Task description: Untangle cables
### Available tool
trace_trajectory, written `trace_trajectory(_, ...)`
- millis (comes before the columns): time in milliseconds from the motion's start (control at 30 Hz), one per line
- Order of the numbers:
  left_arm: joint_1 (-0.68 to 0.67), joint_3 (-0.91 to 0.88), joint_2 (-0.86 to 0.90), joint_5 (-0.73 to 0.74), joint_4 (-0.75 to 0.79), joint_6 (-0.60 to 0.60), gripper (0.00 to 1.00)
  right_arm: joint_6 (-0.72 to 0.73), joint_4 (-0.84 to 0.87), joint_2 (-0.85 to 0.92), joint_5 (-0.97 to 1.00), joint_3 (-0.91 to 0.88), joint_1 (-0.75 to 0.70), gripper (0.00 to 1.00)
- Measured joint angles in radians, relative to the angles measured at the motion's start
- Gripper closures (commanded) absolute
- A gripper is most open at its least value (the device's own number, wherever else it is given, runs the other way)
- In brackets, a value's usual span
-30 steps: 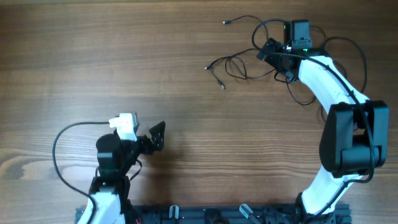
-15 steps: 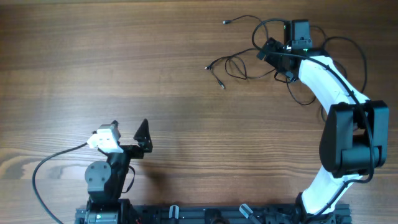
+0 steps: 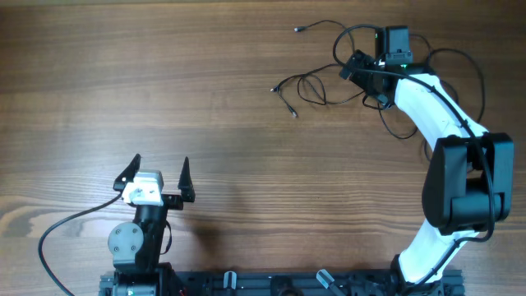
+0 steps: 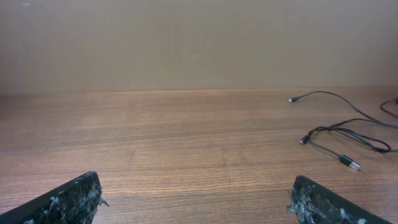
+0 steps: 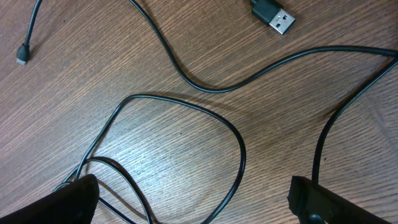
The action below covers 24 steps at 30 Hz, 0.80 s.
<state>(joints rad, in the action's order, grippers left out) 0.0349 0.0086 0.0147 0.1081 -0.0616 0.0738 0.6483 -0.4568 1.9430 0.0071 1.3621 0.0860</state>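
Note:
The cables are thin black cords lying tangled on the wooden table at the far right. Loose plug ends reach out to the left. My right gripper is open and low over the tangle. In the right wrist view its gripper straddles a cable loop without closing on it. A silver USB plug lies ahead. My left gripper is open and empty at the near left, far from the cables. In the left wrist view the cables lie far off to the right.
The right arm's white links and black base stand at the right edge, with its thicker black cable looping beside them. The left arm's cable curls at the near left. A black rail runs along the front edge.
My left arm has swung back to the left and turned to face away across the table, and its jaws have stayed wide open. The right arm and the cables have not moved.

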Motion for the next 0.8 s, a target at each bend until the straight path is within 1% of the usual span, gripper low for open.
trace_trajectory(667,0.0,0.0,0.0,0.0,0.0,0.004,0.0,0.0,-0.001,-0.002,0.0,0.0,0.0,0.0)
trace_trajectory(800,0.0,0.0,0.0,0.0,0.0,0.004,0.0,0.0,-0.003,-0.089,0.0,-0.001,0.008,0.0)
